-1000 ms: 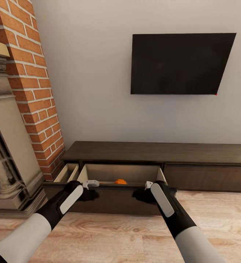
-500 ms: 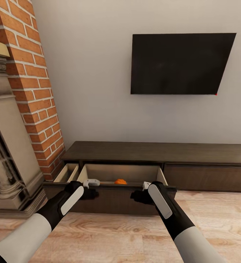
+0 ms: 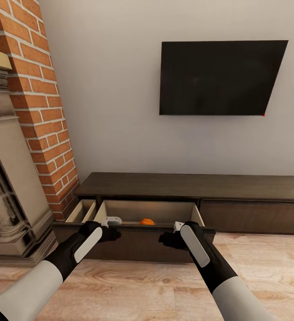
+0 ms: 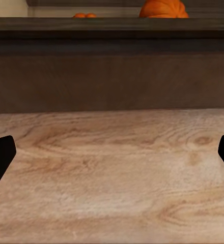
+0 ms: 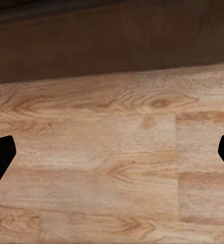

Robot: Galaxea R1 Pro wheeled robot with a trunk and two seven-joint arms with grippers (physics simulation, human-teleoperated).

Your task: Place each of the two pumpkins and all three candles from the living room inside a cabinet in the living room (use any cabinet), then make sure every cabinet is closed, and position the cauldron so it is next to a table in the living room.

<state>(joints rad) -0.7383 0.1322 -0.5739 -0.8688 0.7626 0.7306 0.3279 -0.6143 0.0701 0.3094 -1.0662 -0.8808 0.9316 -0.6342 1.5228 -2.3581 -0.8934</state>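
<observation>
Dark brown wood makes up the long, low cabinet (image 3: 196,187) set against the pale wall, and its left front (image 3: 133,243) is seen pulled out as a drawer, while the right front (image 3: 253,216) sits flush and shut. Inside the open drawer, an orange pumpkin (image 3: 147,221) is seen near the front board, roughly midway between the two arms; in the left wrist view this pumpkin (image 4: 163,8) rises just above the board's top edge, and a second pumpkin (image 4: 84,15) is glimpsed beside it, mostly hidden by the board. The left claw (image 3: 111,233) is held at the drawer front near its left end, and the right claw (image 3: 170,240) is held at the same front near its right end; whether either touches the wood cannot be told. In both wrist views the dark fingertips (image 4: 1,157) are seen at the far edges of the picture with wood floor (image 5: 112,162) between them, so both claws are spread wide with nothing held. A black television (image 3: 220,78) is mounted on the wall above the cabinet, and a brick column (image 3: 35,98) with a stone fireplace surround (image 3: 9,187) stands at the left.
</observation>
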